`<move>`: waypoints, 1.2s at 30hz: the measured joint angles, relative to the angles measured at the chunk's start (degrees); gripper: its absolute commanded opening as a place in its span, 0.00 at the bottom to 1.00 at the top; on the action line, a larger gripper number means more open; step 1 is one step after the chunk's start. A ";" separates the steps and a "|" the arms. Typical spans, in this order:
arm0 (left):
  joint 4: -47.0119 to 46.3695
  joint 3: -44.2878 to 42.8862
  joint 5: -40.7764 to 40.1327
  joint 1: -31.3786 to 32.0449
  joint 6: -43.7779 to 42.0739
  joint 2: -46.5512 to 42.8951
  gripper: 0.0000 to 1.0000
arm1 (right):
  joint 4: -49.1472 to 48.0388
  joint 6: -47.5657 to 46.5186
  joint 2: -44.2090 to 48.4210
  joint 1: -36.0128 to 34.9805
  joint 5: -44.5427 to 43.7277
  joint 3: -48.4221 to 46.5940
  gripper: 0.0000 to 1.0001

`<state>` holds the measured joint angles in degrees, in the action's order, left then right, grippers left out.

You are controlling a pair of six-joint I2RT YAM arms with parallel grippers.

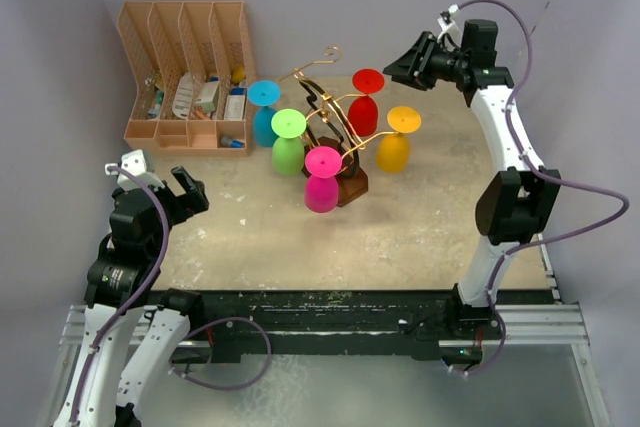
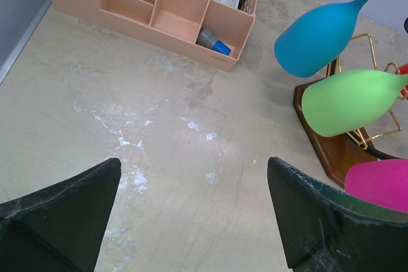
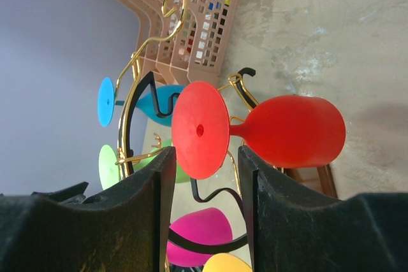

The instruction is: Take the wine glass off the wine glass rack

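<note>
The wine glass rack (image 1: 330, 112), gold wire on a dark wooden base (image 2: 331, 151), stands mid-table. Coloured glasses hang upside down from it: red (image 1: 366, 107), yellow (image 1: 394, 145), pink (image 1: 322, 182), green (image 1: 288, 145) and blue (image 1: 264, 117). My right gripper (image 1: 395, 67) hovers at the back right, open and aimed at the red wine glass (image 3: 293, 130). The glass's round foot sits just ahead of the gap in that gripper (image 3: 205, 154), with no finger touching it. My left gripper (image 2: 192, 164) is open and empty, high over bare table left of the rack.
A tan slotted desk organiser (image 1: 185, 77) with small items stands at the back left. Grey walls close in the back and both sides. From the left wrist, the blue (image 2: 315, 36), green (image 2: 350, 101) and pink (image 2: 382, 183) bowls hang at the right.
</note>
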<state>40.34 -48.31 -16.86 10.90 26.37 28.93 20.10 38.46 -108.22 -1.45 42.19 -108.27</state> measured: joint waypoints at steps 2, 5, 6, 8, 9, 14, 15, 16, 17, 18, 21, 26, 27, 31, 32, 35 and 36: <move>0.00 0.00 0.00 0.00 0.00 0.00 0.99 | -0.31 -0.07 -0.46 -0.35 0.61 -0.02 0.45; 0.00 0.00 -0.02 0.00 0.00 0.00 0.99 | -0.31 -0.07 -1.60 -0.85 0.90 -0.04 0.45; 0.00 0.00 0.00 0.00 0.00 0.00 0.99 | -0.31 -0.07 -2.01 -0.96 0.94 -0.04 0.45; 0.00 0.00 -0.02 0.00 0.00 0.00 0.99 | -0.28 -0.07 -2.89 -1.31 0.94 -0.04 0.44; 0.00 0.00 -0.02 0.00 0.00 0.00 0.99 | -0.26 -0.07 -3.21 -1.51 0.90 -0.04 0.44; 0.00 0.00 0.00 0.00 0.00 0.04 0.99 | -0.26 -0.07 -3.96 -2.03 0.92 -0.04 0.42; 0.00 0.00 0.00 0.00 0.00 0.04 0.99 | -0.31 -0.07 -3.96 -2.08 0.92 -0.04 0.42; 0.00 0.00 -0.02 0.00 0.00 0.04 0.99 | -0.37 -0.07 -3.96 -2.19 0.94 -0.04 0.41; 0.00 0.00 -0.02 0.00 0.00 0.04 0.99 | -0.52 -0.07 -3.96 -2.25 0.94 -0.04 0.40; 0.00 0.00 -0.02 0.00 0.00 0.04 0.99 | -0.59 -0.07 -3.96 -2.29 0.92 -0.04 0.40; 0.00 0.00 -0.02 0.00 0.00 0.04 0.99 | -0.74 -0.04 -3.93 -2.40 0.94 -0.07 0.36; 0.00 0.00 -0.02 0.00 0.00 0.04 0.99 | -0.76 0.02 -3.93 -2.56 1.03 -0.13 0.24; 0.00 0.00 0.00 0.00 0.00 0.04 0.99 | -0.79 0.00 -3.93 -2.56 1.03 -0.13 0.24; 0.00 0.00 -0.02 0.00 0.00 0.04 0.99 | -0.81 0.15 -3.93 -2.67 1.01 -0.13 0.21; 0.00 0.00 -0.02 0.00 0.00 0.04 0.99 | -0.79 0.15 -3.93 -2.67 1.01 -0.13 0.20; 0.00 0.00 -0.02 0.00 0.00 0.04 0.99 | -0.87 0.26 -3.87 -2.67 0.96 -0.15 0.15; 0.00 0.00 -0.02 0.00 0.00 0.04 0.99 | -0.87 0.37 -3.82 -2.67 0.90 -0.15 0.13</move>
<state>40.34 -48.31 -16.88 10.90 26.37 28.97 19.22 38.83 -112.05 -4.12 43.09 -108.42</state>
